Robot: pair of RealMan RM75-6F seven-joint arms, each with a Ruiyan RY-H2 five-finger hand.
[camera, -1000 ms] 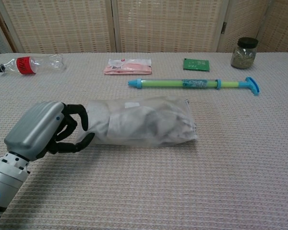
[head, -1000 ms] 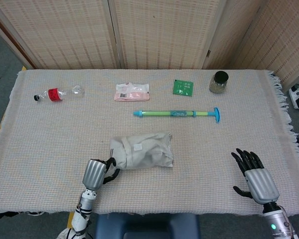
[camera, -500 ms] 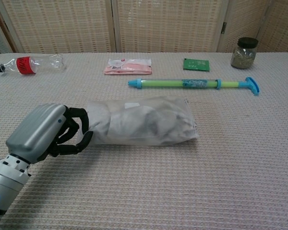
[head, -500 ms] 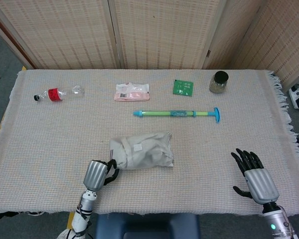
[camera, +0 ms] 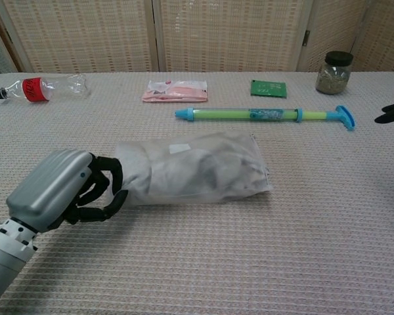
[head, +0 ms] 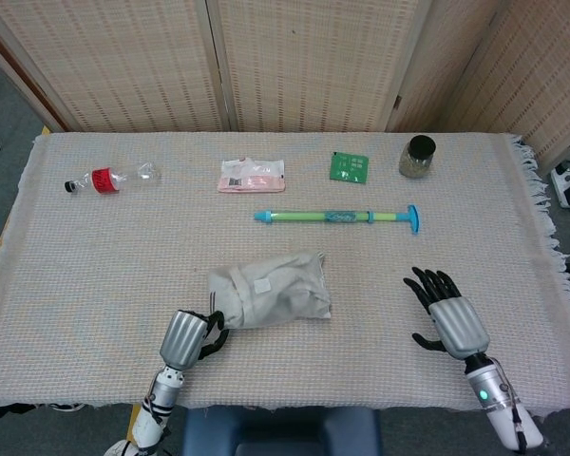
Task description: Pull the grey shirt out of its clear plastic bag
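Observation:
The grey shirt sits folded inside its clear plastic bag [head: 271, 290], lying on the woven cloth near the front middle of the table. In the chest view the bag [camera: 194, 172] lies lengthwise with a white label on top. My left hand [head: 188, 334] is at the bag's left end, its dark fingers [camera: 108, 187] curled around the plastic there. My right hand [head: 448, 315] hovers to the right of the bag, well apart from it, with fingers spread and nothing in it. Only its fingertips [camera: 393, 112] show at the right edge of the chest view.
Behind the bag lies a green and blue tube [head: 337, 217]. Along the back are a crushed plastic bottle [head: 109, 178], a pink packet [head: 252, 175], a green packet [head: 349, 166] and a glass jar [head: 417, 156]. The table's front edge is close to both hands.
My left hand has drawn back toward the front edge, dragging the bag's left end with it. My right hand has moved forward and left toward the bag.

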